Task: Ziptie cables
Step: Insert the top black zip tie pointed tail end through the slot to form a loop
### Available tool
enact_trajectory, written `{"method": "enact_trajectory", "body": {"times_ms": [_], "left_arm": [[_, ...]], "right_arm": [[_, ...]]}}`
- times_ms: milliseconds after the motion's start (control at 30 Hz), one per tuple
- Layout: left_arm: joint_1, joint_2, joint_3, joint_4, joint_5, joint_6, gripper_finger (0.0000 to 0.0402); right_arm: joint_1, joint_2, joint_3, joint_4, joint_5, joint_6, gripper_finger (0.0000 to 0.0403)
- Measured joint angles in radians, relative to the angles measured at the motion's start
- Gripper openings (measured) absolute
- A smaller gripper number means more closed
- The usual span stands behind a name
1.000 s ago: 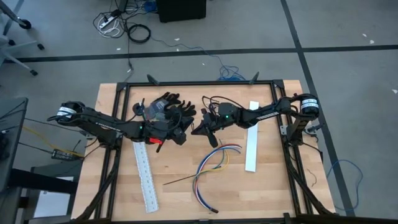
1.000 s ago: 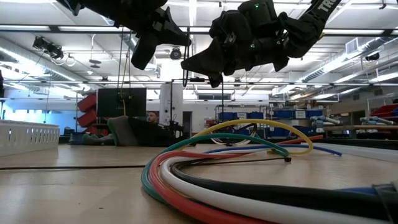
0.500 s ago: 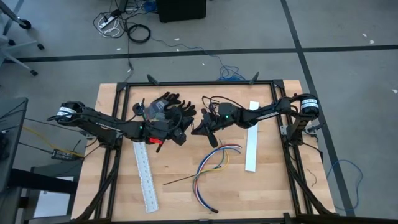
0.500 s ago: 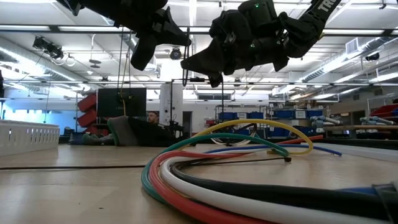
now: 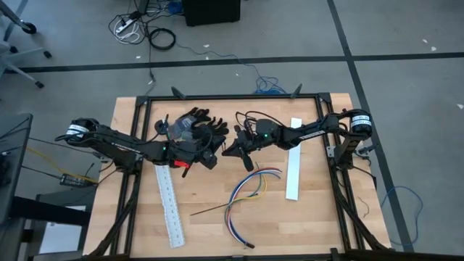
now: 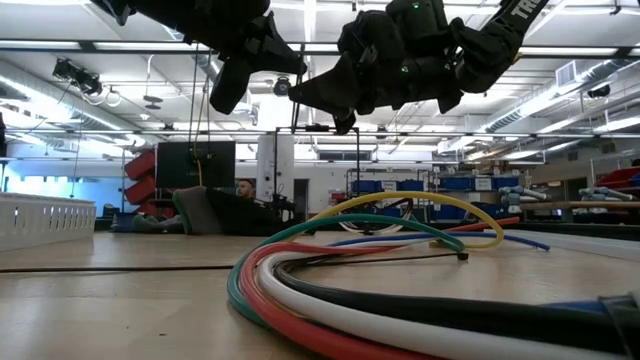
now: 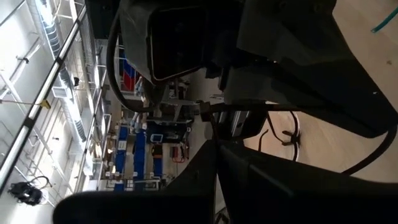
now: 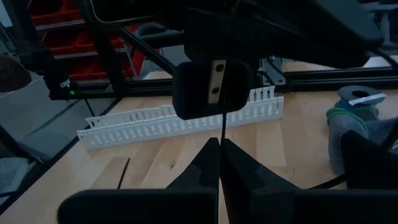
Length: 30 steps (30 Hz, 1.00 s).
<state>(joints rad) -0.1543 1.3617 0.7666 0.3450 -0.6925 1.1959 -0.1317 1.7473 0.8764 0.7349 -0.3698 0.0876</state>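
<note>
Pale wooden desk (image 5: 312,217) carries the cables (image 5: 246,194), thin curved coloured wires loose at its centre between one slotted and one plain white strip, while overhead the left claw (image 5: 211,160) and right claw (image 5: 230,151), both pressed together on a thin black zip tie, hover apart; the low view alone shows a person (image 6: 243,188) beyond.

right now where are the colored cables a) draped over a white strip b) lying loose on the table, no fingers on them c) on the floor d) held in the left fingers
b, the cables lie curved on the bare wood, in front of both arms and untouched.
</note>
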Motion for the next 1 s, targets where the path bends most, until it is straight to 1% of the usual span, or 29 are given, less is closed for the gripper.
{"method": "enact_trajectory", "body": {"times_ms": [133,333,600,867,1000], "left_arm": [[0.0,0.0,0.0,0.0,-0.025,0.044,0.0],[0.0,0.0,0.0,-0.01,-0.032,0.108,0.0],[-0.001,0.009,0.0,-0.022,-0.063,0.105,0.0],[-0.005,0.073,0.0,-0.018,-0.069,0.102,0.0],[-0.007,0.099,0.0,0.01,-0.07,0.102,0.0]], "right_arm": [[0.001,0.0,0.0,0.005,0.0,0.029,0.0],[0.012,0.0,0.0,0.05,0.001,0.05,0.0],[0.005,0.0,0.0,0.075,0.014,0.039,0.0],[-0.015,0.0,0.0,0.092,0.01,0.034,0.0],[-0.025,0.0,0.0,0.088,0.009,0.028,0.0]]}}
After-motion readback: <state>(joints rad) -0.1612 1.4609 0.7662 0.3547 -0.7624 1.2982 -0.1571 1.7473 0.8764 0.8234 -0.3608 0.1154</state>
